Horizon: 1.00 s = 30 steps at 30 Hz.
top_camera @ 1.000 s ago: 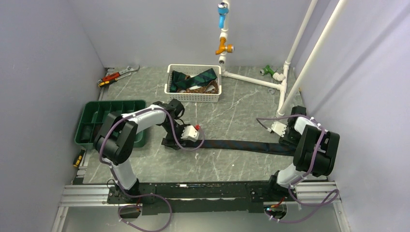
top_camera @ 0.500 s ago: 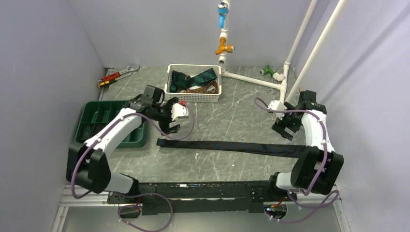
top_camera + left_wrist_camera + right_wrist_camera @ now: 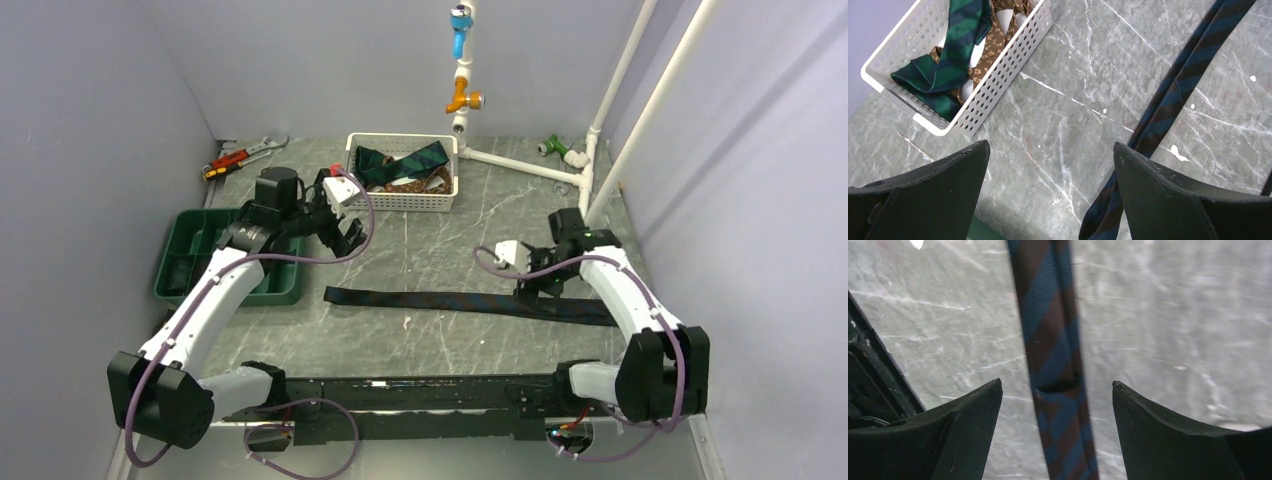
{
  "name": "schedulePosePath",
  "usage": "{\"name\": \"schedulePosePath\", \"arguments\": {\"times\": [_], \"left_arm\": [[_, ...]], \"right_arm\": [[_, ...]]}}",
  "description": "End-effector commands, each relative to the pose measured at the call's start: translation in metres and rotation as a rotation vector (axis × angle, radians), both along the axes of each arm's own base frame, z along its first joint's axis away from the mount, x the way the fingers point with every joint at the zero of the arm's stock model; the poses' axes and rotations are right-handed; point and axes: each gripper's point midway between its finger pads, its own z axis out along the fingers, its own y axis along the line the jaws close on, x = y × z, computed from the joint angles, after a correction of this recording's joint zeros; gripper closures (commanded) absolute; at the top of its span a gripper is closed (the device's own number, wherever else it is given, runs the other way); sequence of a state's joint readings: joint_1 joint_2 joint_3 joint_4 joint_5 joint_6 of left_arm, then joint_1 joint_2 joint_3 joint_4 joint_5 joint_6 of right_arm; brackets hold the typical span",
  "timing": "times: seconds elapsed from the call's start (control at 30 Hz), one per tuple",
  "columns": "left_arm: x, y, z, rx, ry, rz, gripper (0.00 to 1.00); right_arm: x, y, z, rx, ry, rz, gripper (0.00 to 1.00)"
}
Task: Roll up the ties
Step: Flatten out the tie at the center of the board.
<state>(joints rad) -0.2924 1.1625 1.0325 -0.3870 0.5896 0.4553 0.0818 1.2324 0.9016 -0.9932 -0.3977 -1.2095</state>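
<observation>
You have one striped tie [image 3: 460, 300] lying flat and stretched out across the table [image 3: 470, 235], between the two arms. Your left gripper [image 3: 1049, 147] hangs released above the table near the basket [image 3: 400, 202], which holds more ties [image 3: 410, 160]. Your right gripper [image 3: 1056, 384] hovers with fingers spread over the tie's right part, grasping nothing.

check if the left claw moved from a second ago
Yes. The left claw has left the striped tie's left end and moved away from the arm bases, now close to the white basket, jaws open.
</observation>
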Motion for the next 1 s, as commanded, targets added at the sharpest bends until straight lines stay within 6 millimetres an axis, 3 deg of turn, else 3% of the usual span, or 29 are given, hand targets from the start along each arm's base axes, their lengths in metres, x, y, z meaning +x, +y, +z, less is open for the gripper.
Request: {"name": "schedulePosePath", "arguments": {"times": [0.0,0.13,0.23,0.33,0.43,0.53,0.63,0.83,0.9,0.97], "left_arm": [[-0.007,0.010,-0.015,0.025,0.075,0.027,0.01],[-0.023,0.016,-0.034,0.053,0.150,-0.006,0.01],[-0.035,0.018,-0.045,0.071,0.159,-0.044,0.01],[-0.046,0.021,-0.059,0.119,0.121,-0.101,0.01],[-0.058,0.018,-0.070,0.149,0.084,-0.206,0.01],[-0.069,0.011,-0.087,0.208,0.095,-0.281,0.10],[-0.072,0.003,-0.101,0.230,0.088,-0.313,0.14],[-0.070,-0.013,-0.121,0.230,0.111,-0.346,0.17],[-0.065,-0.017,-0.121,0.218,0.091,-0.347,0.12],[-0.060,-0.024,-0.118,0.194,0.054,-0.378,0.06]], "right_arm": [[-0.008,0.002,-0.037,-0.080,0.035,0.040,0.20],[-0.011,-0.004,-0.069,-0.143,0.054,0.059,0.25],[-0.017,-0.020,-0.087,-0.213,0.066,0.092,0.38],[-0.024,-0.046,-0.098,-0.262,0.075,0.093,0.44],[-0.032,-0.073,-0.103,-0.282,0.104,0.082,0.56],[-0.045,-0.101,-0.108,-0.310,0.135,0.087,0.63],[-0.052,-0.125,-0.109,-0.353,0.120,0.126,0.64],[-0.047,-0.148,-0.102,-0.370,0.081,0.163,0.60],[-0.038,-0.143,-0.090,-0.329,0.062,0.144,0.44],[-0.029,-0.133,-0.070,-0.263,0.036,0.112,0.21]]}}
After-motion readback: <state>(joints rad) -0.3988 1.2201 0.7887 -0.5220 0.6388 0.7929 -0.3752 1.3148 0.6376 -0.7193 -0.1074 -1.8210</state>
